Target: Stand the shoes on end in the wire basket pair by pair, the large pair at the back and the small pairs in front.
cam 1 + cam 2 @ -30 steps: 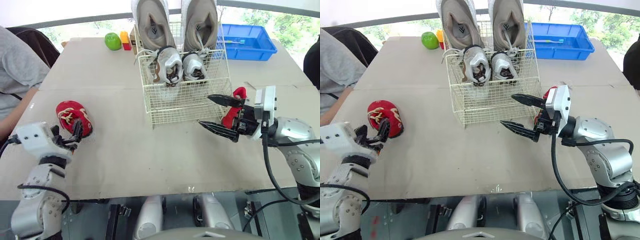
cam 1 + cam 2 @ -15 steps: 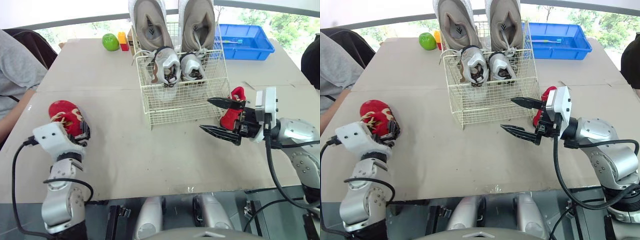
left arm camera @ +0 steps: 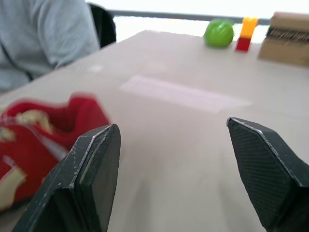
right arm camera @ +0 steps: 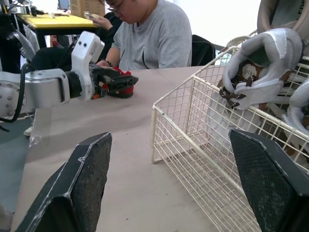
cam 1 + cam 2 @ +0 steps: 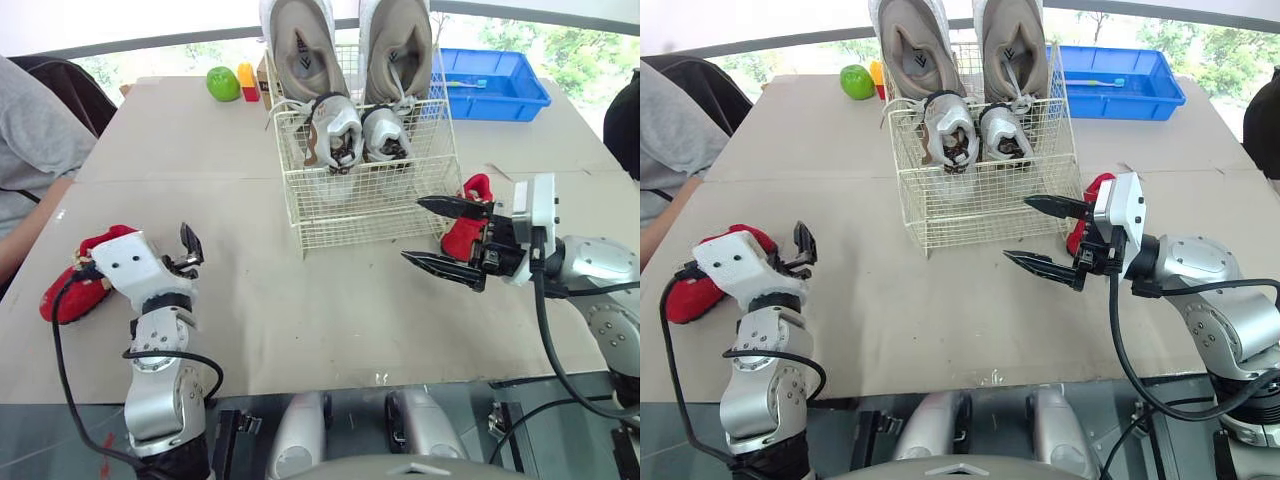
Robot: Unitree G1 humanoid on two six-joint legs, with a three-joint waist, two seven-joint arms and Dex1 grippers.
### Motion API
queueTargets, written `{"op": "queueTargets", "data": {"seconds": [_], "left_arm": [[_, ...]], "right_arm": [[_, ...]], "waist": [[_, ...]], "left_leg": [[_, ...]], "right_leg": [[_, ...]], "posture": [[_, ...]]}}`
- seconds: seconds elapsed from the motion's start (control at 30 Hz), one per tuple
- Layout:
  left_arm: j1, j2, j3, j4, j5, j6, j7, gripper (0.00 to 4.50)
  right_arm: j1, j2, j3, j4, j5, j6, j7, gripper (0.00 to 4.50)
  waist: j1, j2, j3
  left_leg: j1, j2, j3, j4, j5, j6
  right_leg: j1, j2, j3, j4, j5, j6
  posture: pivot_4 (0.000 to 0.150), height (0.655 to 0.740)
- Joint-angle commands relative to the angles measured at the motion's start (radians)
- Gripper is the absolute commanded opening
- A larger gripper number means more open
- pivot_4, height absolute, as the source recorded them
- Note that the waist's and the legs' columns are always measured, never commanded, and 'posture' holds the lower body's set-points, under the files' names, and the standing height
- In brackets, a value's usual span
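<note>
1. The wire basket (image 5: 375, 215) stood at the middle of the table (image 5: 300, 330), towards its far side.
2. The large grey pair (image 5: 305, 45) stood on end at the back of the basket, with a small silver-white pair (image 5: 338, 128) upright just in front of it.
3. One small red shoe (image 5: 68, 292) lay flat near the table's left edge, just beside the left gripper (image 3: 172, 126).
4. The left gripper's jaws were spread wide with nothing between them (the wrist view was too blurred to show whether a finger touched the shoe).
5. The second red shoe (image 5: 466, 222) sat beside the basket's right front corner, outside the wire.
6. The right gripper (image 5: 413, 230) hovered in front of that corner, its jaws wide open and empty, with the second red shoe just behind its fingers.
7. A blue tray (image 5: 500, 85) sat at the far right of the table, and a green ball (image 5: 222, 83) at the far left.
8. A person in a grey sleeve (image 5: 30, 140) sat at the table's left side.
</note>
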Motion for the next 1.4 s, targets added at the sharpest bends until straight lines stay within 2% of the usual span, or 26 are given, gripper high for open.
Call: {"op": "queueTargets", "data": {"seconds": [0.03, 0.17, 0.33, 0.53, 0.73, 0.83, 0.93, 0.97, 1.0, 1.13, 1.2, 1.27, 1.33, 1.4], "left_arm": [[0.005, 0.006, 0.018, -0.069, -0.004, 0.016, -0.012, 3.82], [-0.022, -0.012, -0.012, -0.096, 0.052, 0.083, 0.043, 3.82], [-0.104, -0.010, -0.029, -0.098, 0.221, 0.222, 0.180, 3.82], [-0.301, 0.031, -0.037, -0.059, 0.412, 0.614, 0.285, 3.82], [-0.417, 0.082, 0.036, 0.093, 0.422, 0.736, 0.239, 3.82], [-0.488, 0.162, 0.060, 0.304, 0.389, 0.702, 0.166, 3.82], [-0.526, 0.182, 0.065, 0.402, 0.360, 0.682, 0.119, 3.82], [-0.529, 0.198, 0.045, 0.428, 0.355, 0.662, 0.089, 3.31], [-0.533, 0.206, 0.038, 0.445, 0.343, 0.662, 0.062, 3.09], [-0.523, 0.211, 0.036, 0.449, 0.328, 0.678, 0.021, 1.19], [-0.509, 0.211, 0.045, 0.436, 0.316, 0.670, 0.000, 0.39], [-0.490, 0.219, 0.046, 0.416, 0.309, 0.671, -0.022, 0.04], [-0.461, 0.219, 0.071, 0.360, 0.263, 0.638, -0.084, 0.04], [-0.393, 0.219, 0.111, 0.277, 0.110, 0.495, -0.291, 0.04]], "right_arm": [[-0.007, -0.012, -0.025, -0.024, 0.017, -0.003, 0.008, 3.70], [-0.005, -0.014, -0.025, -0.024, 0.016, -0.002, 0.009, 3.70], [-0.003, -0.013, -0.022, -0.027, 0.013, -0.001, 0.008, 3.70], [-0.006, -0.013, -0.016, -0.027, 0.010, 0.003, 0.006, 3.70], [-0.012, -0.011, -0.012, -0.031, 0.011, 0.013, -0.002, 3.70], [-0.012, -0.011, -0.013, -0.036, 0.012, 0.023, -0.010, 3.70], [-0.012, -0.013, -0.016, -0.039, 0.010, 0.026, -0.012, 3.70], [-0.011, -0.015, -0.018, -0.042, 0.010, 0.028, -0.014, 3.81], [-0.010, -0.016, -0.021, -0.045, 0.011, 0.031, -0.017, 3.81], [0.000, -0.023, -0.035, -0.058, 0.016, 0.040, -0.027, 3.81], [0.006, -0.026, -0.037, -0.064, 0.018, 0.041, -0.032, 3.81], [0.012, -0.029, -0.038, -0.070, 0.020, 0.042, -0.036, 3.81], [0.016, -0.028, -0.039, -0.074, 0.021, 0.042, -0.041, 3.81], [0.021, -0.029, -0.041, -0.076, 0.023, 0.040, -0.043, 3.81]], "waist": [[0.001, 0.000, 0.000], [0.004, 0.000, 0.000], [0.003, 0.000, 0.000], [0.002, -0.001, 0.000], [0.000, -0.001, 0.000], [0.001, -0.001, 0.000], [0.001, -0.001, 0.000], [0.000, -0.001, 0.000], [0.000, -0.001, 0.000], [0.002, -0.001, 0.000], [0.004, -0.001, 0.000], [0.004, -0.001, 0.000], [0.003, -0.001, 0.000], [0.002, -0.001, 0.000]], "left_leg": [[0.000, 0.000, 0.000, 0.000, 0.000, 0.000], [0.000, 0.000, 0.000, 0.000, 0.000, 0.000], [-0.001, -0.001, 0.000, 0.001, 0.000, 0.000], [-0.002, -0.001, -0.001, 0.001, 0.000, 0.000], [-0.001, -0.001, -0.003, 0.001, 0.000, 0.000], [-0.001, -0.001, -0.004, 0.001, 0.000, 0.000], [0.000, -0.001, -0.003, 0.001, 0.000, 0.000], [0.000, -0.001, -0.004, 0.001, 0.000, 0.000], [0.000, -0.001, -0.003, 0.001, 0.000, 0.000], [0.000, 0.000, -0.004, 0.001, 0.000, 0.000], [0.000, 0.000, -0.004, 0.001, 0.000, 0.000], [0.000, 0.000, -0.004, 0.001, 0.000, 0.000], [0.000, 0.000, -0.004, 0.001, 0.000, 0.000], [0.000, 0.000, -0.003, 0.001, 0.000, 0.000]], "right_leg": [[0.000, 0.000, 0.000, 0.000, 0.000, 0.000], [0.000, 0.000, 0.000, 0.000, 0.000, 0.000], [0.000, 0.000, -0.001, 0.000, 0.000, 0.000], [0.000, 0.000, -0.002, 0.000, 0.000, 0.000], [0.000, 0.000, -0.003, 0.002, 0.000, 0.000], [0.000, 0.000, -0.004, 0.003, 0.000, 0.000], [0.000, 0.000, -0.004, 0.003, 0.000, 0.000], [0.000, 0.000, -0.004, 0.003, 0.000, 0.000], [0.000, 0.000, -0.003, 0.003, 0.000, 0.000], [0.000, -0.001, -0.003, 0.004, 0.000, 0.000], [0.000, -0.002, -0.003, 0.004, 0.000, 0.000], [0.000, -0.002, -0.003, 0.004, 0.000, 0.000], [0.000, -0.002, -0.002, 0.004, 0.000, 0.000], [0.000, -0.003, -0.002, 0.004, 0.000, 0.000]], "posture": [[0.150, 0.7400], [0.150, 0.7400], [0.150, 0.7400], [0.150, 0.7400], [0.150, 0.7400], [0.150, 0.7400], [0.150, 0.7400], [0.150, 0.7400], [0.150, 0.7400], [0.150, 0.7400], [0.150, 0.7400], [0.150, 0.7400], [0.150, 0.7400], [0.150, 0.7400]]}}
